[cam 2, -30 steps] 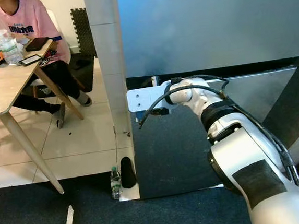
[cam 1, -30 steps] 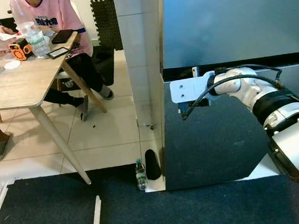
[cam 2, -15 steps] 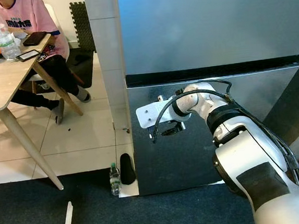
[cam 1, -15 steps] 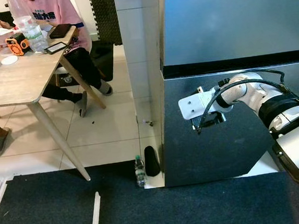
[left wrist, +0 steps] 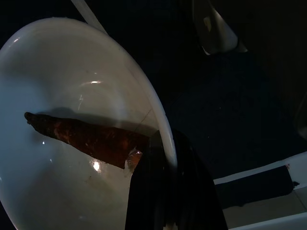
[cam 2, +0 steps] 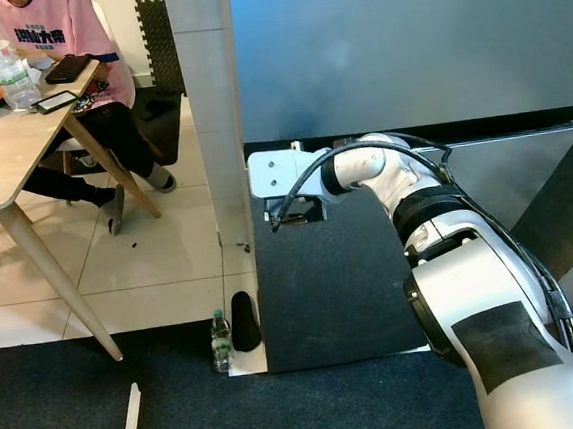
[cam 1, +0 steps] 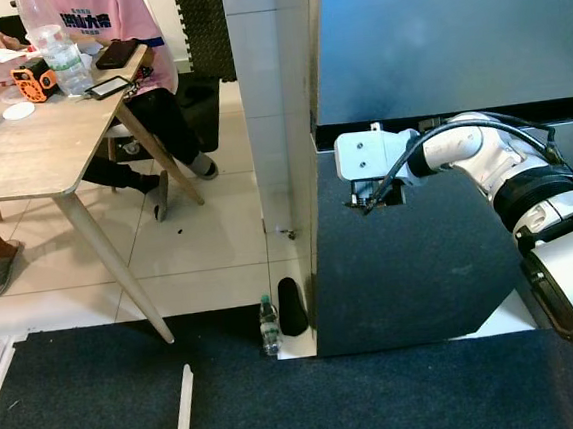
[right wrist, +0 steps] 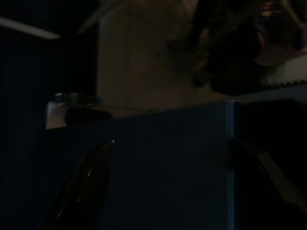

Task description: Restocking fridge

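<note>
The grey fridge [cam 1: 441,30] stands ahead with both doors closed. My right gripper [cam 1: 370,197] is at the left end of the dark seam between the upper door and the lower door [cam 1: 411,264]. In the right wrist view its two fingers [right wrist: 91,177] stand wide apart against the door face, open and holding nothing. In the left wrist view my left gripper [left wrist: 160,143] is shut on the rim of a white plate [left wrist: 62,76]. A long dark brown piece of food [left wrist: 91,139] lies on the plate.
A white tiled pillar [cam 1: 274,125] adjoins the fridge's left side. At its foot stand a small water bottle [cam 1: 267,329] and a black object [cam 1: 292,309]. A wooden table [cam 1: 31,157] with seated people [cam 1: 120,28] is at left. Dark carpet [cam 1: 283,405] lies below.
My right gripper has risen from the face of the lower door back up to the seam between the doors. The head camera shifted slightly.
</note>
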You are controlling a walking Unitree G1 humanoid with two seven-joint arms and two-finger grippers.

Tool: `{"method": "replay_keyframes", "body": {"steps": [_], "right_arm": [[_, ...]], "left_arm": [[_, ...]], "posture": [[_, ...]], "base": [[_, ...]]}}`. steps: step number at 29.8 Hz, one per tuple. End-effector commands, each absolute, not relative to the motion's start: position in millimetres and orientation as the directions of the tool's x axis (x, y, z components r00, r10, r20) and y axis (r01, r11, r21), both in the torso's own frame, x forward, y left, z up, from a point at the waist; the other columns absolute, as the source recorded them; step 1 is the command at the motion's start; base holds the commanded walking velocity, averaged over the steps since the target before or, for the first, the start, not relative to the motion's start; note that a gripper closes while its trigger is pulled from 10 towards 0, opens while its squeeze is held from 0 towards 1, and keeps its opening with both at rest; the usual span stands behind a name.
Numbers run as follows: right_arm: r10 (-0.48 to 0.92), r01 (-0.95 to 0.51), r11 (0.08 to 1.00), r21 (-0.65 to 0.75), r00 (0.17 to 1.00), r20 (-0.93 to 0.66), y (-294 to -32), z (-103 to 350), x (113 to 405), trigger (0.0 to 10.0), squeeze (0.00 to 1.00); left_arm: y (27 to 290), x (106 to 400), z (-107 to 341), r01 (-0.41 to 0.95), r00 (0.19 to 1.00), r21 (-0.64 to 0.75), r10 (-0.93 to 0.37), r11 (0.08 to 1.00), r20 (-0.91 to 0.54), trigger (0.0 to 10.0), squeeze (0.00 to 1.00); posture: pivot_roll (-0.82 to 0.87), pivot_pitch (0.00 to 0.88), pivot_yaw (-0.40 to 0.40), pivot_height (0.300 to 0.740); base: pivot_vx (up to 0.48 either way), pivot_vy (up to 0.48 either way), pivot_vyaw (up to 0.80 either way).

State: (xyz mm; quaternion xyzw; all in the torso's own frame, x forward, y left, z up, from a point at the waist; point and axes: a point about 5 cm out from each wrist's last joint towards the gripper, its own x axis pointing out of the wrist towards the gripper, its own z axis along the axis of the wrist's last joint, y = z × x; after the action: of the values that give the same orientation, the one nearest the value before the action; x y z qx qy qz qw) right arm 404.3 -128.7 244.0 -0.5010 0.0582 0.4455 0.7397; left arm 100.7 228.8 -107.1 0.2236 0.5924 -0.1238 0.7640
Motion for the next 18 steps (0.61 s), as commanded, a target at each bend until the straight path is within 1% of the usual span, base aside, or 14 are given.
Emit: {"method": "replay_keyframes", "body": {"steps": [1,2,5,6,11,16,18], "right_arm": [[0.586,-0.692,0.141,-0.708,0.635,-0.503,-132,250,407,10.0,0.0],[0.562,-0.664,0.174,-0.727,0.673,-0.481,-135,252,409,10.0,0.0],[0.557,-0.658,0.181,-0.731,0.682,-0.475,-135,253,410,10.0,0.0],[0.526,-0.638,0.196,-0.745,0.71,-0.469,-139,253,411,10.0,0.0],[0.489,-0.616,0.218,-0.757,0.74,-0.461,-144,254,413,10.0,0.0],[0.457,-0.613,0.207,-0.763,0.75,-0.478,-147,252,414,10.0,0.0],[0.403,-0.614,0.183,-0.767,0.759,-0.511,-152,246,414,10.0,0.0]], "left_arm": [[227,94,-109,0.463,0.244,0.181,0.071,0.868,-0.967,10.0,0.0],[227,93,-109,0.463,0.242,0.18,0.071,0.868,-0.968,10.0,0.0],[227,93,-109,0.463,0.242,0.18,0.071,0.868,-0.968,10.0,0.0],[227,93,-109,0.462,0.241,0.18,0.072,0.868,-0.968,10.0,0.0],[228,93,-109,0.462,0.241,0.182,0.074,0.868,-0.968,10.0,0.0],[228,93,-109,0.464,0.24,0.182,0.074,0.867,-0.968,10.0,0.0],[229,93,-109,0.468,0.239,0.183,0.075,0.865,-0.968,10.0,0.0]], "posture": [[0.04,0.081,-0.045,0.74],[0.04,0.081,-0.045,0.74],[0.04,0.081,-0.045,0.74],[0.04,0.081,-0.044,0.74],[0.05,0.08,-0.043,0.74],[0.04,0.08,-0.042,0.74],[0.04,0.08,-0.039,0.74]], "base": [[0.0,0.0,0.0],[0.0,0.0,0.0],[0.0,0.0,0.0],[0.0,0.0,0.0],[0.0,0.0,0.0],[0.0,0.0,0.0],[0.0,0.0,0.0]]}}
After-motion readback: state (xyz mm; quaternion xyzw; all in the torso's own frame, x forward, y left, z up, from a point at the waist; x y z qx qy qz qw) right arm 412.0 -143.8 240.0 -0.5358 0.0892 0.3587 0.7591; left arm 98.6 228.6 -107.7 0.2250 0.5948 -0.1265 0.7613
